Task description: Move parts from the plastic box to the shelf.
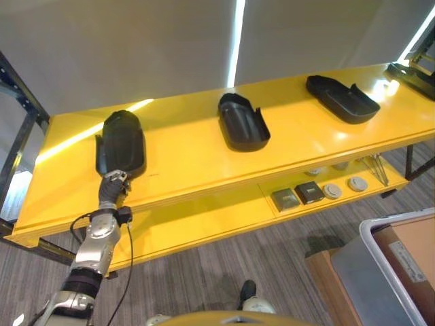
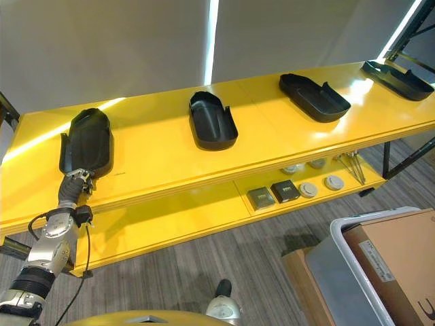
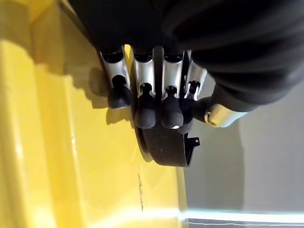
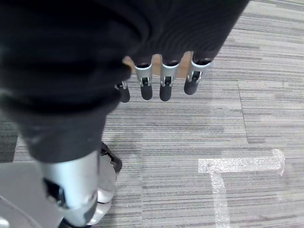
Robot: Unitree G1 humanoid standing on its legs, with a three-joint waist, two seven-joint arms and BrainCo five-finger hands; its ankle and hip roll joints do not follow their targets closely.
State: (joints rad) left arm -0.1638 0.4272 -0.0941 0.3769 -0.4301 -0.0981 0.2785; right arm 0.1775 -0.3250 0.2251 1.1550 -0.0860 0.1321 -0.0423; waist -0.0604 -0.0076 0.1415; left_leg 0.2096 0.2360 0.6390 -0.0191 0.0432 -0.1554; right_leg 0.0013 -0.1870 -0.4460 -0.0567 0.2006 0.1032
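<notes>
A long yellow shelf (image 1: pixel 194 163) carries several black moulded parts in a row. The leftmost part (image 1: pixel 121 142) lies upside down near the shelf's left end. My left hand (image 1: pixel 112 185) is at that part's near end, fingers closed. In the left wrist view the fingertips (image 3: pixel 145 111) rest against the edge of the part (image 3: pixel 164 147). The plastic box (image 1: pixel 372 234), grey with a white rim, stands on the floor at the lower right. My right hand (image 4: pixel 164 80) hangs open over the carpet, holding nothing.
More black parts lie at the shelf's middle (image 1: pixel 242 122), right (image 1: pixel 340 97) and far right (image 2: pixel 397 78). The lower shelf holds dark square pieces (image 1: pixel 309 192) and round pale pieces (image 1: pixel 343 185). A brown cardboard box (image 2: pixel 401 265) sits in the plastic box. White tape (image 4: pixel 237 166) marks the carpet.
</notes>
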